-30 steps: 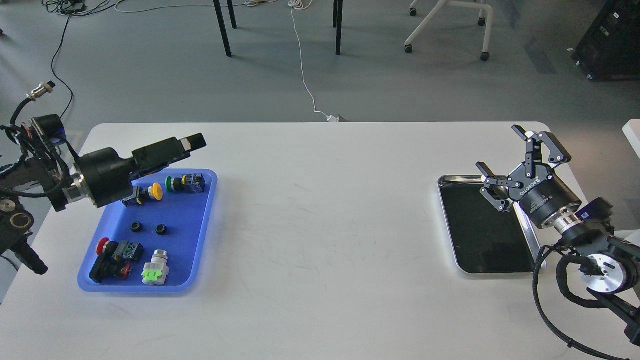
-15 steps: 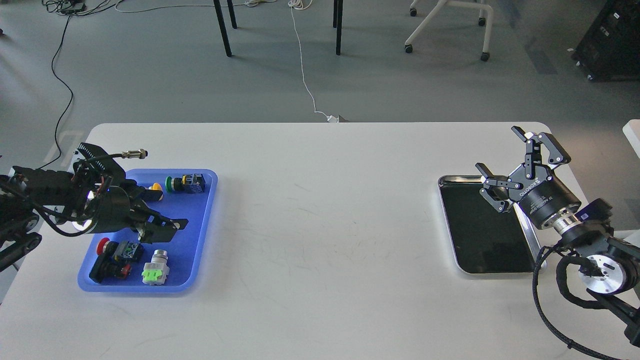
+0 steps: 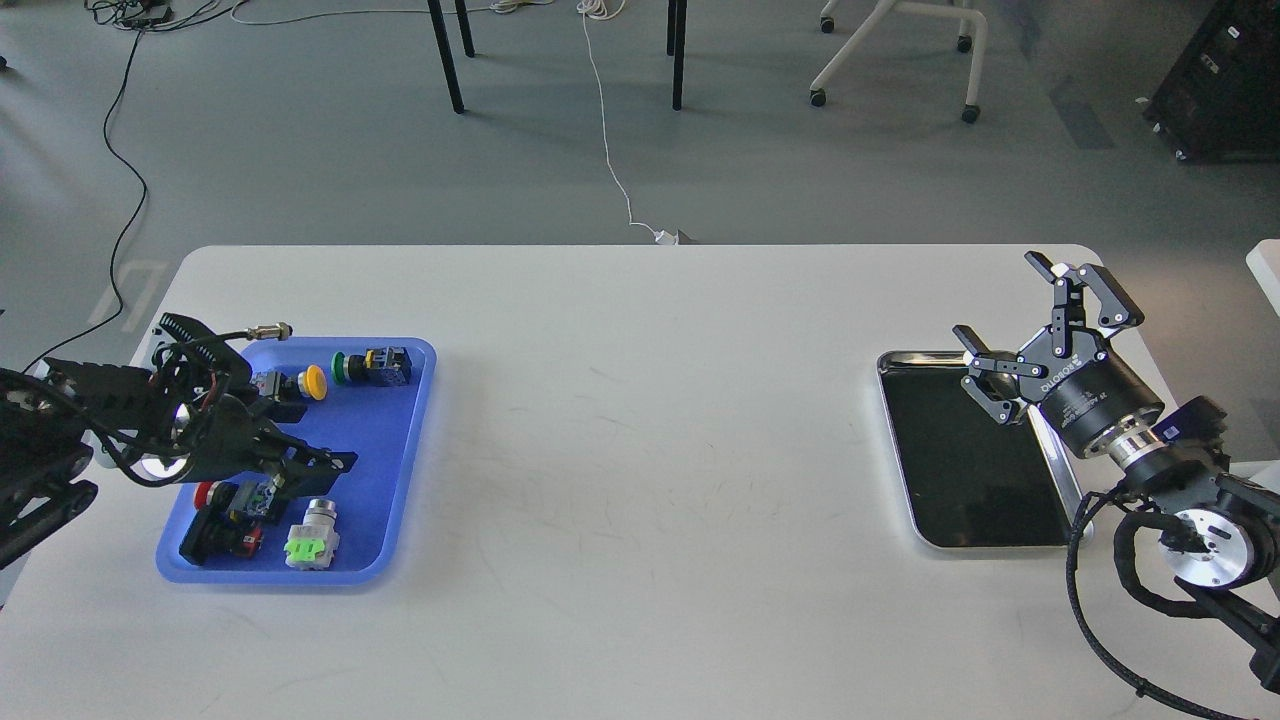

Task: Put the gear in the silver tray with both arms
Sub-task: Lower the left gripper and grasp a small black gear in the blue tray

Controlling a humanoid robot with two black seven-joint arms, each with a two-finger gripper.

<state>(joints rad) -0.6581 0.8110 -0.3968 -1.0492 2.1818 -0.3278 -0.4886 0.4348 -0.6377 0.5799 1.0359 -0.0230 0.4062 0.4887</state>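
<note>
White table (image 3: 640, 420), one. Blue tray (image 3: 400, 470), one, at its left side, holding five push-button parts: green-and-white, red-and-black, red-capped, yellow-capped, green-capped. Left gripper (image 3: 320, 465), one, low over this tray's middle; jaw spread cannot be told, nor any hold. Silver tray (image 3: 900, 440), one, at the right side, bottom bare. Right gripper (image 3: 1040, 320), one, above its far right corner, fingers spread wide, holding nothing.

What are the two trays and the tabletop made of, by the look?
Silver tray: likely polished metal; shiny raised rim, dark mirror-like bottom.
Blue tray: probably moulded plastic; uniform saturated blue, soft rounded rim, dull sheen.
Tabletop: white matte surface, perhaps laminate; faint scuff marks, no grain. Core material cannot be told.
</note>
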